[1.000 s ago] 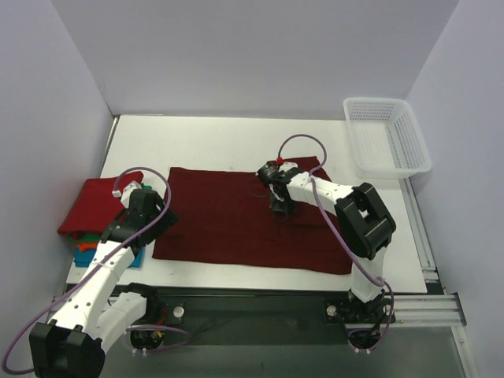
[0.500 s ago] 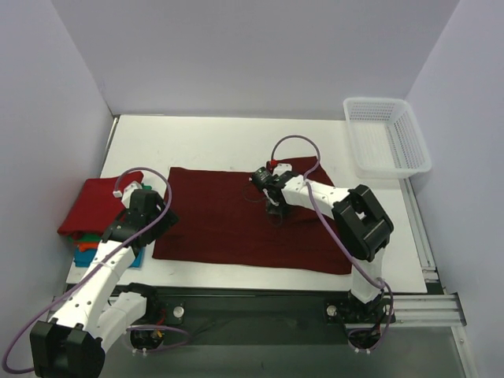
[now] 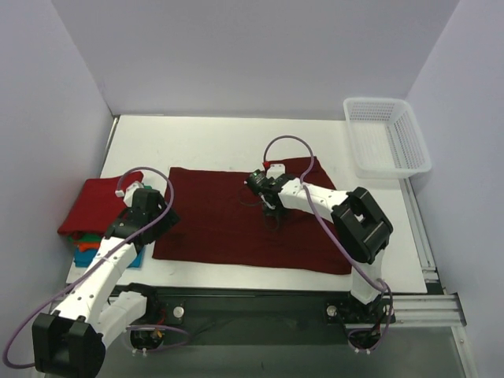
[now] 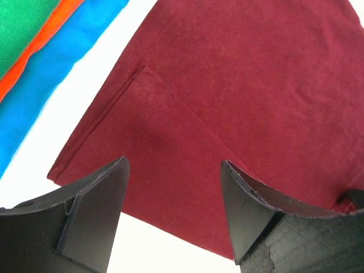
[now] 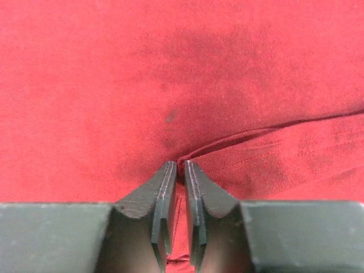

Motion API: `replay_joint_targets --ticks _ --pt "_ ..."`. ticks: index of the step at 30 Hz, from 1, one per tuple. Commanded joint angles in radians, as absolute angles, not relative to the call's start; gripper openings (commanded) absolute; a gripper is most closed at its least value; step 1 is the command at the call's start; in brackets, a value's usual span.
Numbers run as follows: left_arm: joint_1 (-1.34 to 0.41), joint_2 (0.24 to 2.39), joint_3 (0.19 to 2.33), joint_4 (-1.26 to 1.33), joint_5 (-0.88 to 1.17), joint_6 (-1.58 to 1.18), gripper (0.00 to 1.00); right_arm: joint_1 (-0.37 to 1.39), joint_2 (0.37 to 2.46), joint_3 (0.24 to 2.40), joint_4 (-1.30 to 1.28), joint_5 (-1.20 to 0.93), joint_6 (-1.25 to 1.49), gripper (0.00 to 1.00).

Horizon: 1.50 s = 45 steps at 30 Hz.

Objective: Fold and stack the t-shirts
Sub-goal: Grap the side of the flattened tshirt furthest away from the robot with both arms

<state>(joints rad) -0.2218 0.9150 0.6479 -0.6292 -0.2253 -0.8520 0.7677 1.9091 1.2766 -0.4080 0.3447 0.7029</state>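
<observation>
Table: white top (image 3: 213, 138), filling the middle of the top view, with pale walls at its far, left and right sides.
Centre: maroon t-shirt (image 3: 220, 228), spread flat, a small pucker right of its middle.
Left edge: pile of t-shirts, with the bright red t-shirt (image 3: 90, 205) uppermost, green and orange edges below it, and the blue t-shirt (image 3: 83, 257) lowest. A strip of bare table separates the pile from the maroon t-shirt.
Upper right: white mesh basket (image 3: 394, 168) at the far right corner, not touching the maroon t-shirt.

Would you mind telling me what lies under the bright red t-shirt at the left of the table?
Beneath the red t-shirt, edges of a green shirt, an orange shirt and a blue shirt peek out at its near side. The rest of each is covered.
</observation>
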Motion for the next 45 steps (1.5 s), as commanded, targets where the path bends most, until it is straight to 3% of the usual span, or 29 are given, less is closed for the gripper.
replay_joint_targets --ticks 1,5,8,16,28,38,45 --pt "-0.227 0.939 0.649 -0.571 -0.219 -0.847 0.76 0.775 1.835 1.256 -0.400 0.390 0.678 0.16" --pt "-0.227 0.995 0.676 -0.540 -0.219 -0.870 0.77 0.758 1.799 1.250 -0.385 0.368 0.652 0.37" --pt "-0.225 1.072 0.748 -0.532 -0.250 -0.888 0.77 0.714 1.744 1.243 -0.368 0.332 0.626 0.41" --pt "-0.219 1.374 1.040 -0.528 -0.357 -0.949 0.73 0.464 1.678 1.282 -0.333 0.124 0.586 0.40" --pt "-0.181 1.925 1.624 -0.696 -0.457 -0.954 0.52 0.250 1.784 1.414 -0.296 -0.097 0.560 0.40" --pt "-0.156 2.183 1.923 -0.828 -0.480 -0.959 0.51 0.187 1.864 1.456 -0.275 -0.175 0.545 0.40" --pt "-0.156 2.270 2.009 -0.914 -0.499 -1.005 0.51 0.172 1.899 1.470 -0.267 -0.202 0.548 0.40"
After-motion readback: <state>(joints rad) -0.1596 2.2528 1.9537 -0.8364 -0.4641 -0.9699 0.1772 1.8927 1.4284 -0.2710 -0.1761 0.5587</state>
